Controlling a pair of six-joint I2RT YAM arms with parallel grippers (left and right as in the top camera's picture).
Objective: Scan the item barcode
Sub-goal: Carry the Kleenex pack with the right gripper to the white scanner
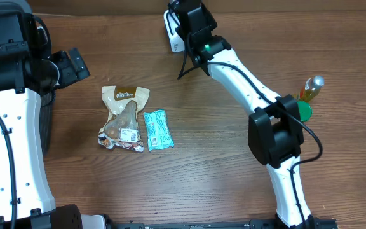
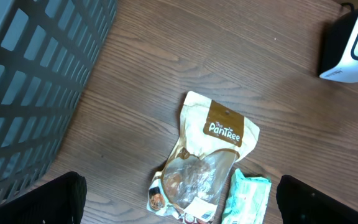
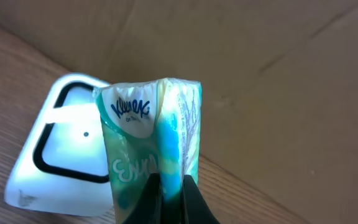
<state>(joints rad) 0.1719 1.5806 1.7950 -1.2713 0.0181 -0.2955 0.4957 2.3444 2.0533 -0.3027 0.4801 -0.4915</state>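
Jaws of the right gripper (image 3: 171, 200) are closed tight on a Kleenex tissue pack (image 3: 146, 143), held upright just in front of the white barcode scanner (image 3: 58, 155). Left gripper (image 2: 179, 204) stands fully spread, gripping nothing, above a PaniTree treat pouch (image 2: 213, 155) and a teal packet (image 2: 248, 196) lying side by side on the table (image 2: 166, 56). Grey slatted basket (image 2: 30, 74) stands nearby; its contents cannot be told.

A brown wood-grain table (image 1: 202, 165) carried a tan plastic snack pouch (image 1: 124, 117) lying flat near its middle, with a teal plastic-wrapped packet (image 1: 157, 130) just beside it. A white black-trimmed scanner (image 2: 353, 46) sat at the far edge, a dark grey slatted basket (image 2: 30, 81) at the left and a small yellowish bottle (image 1: 311, 89) at the right.
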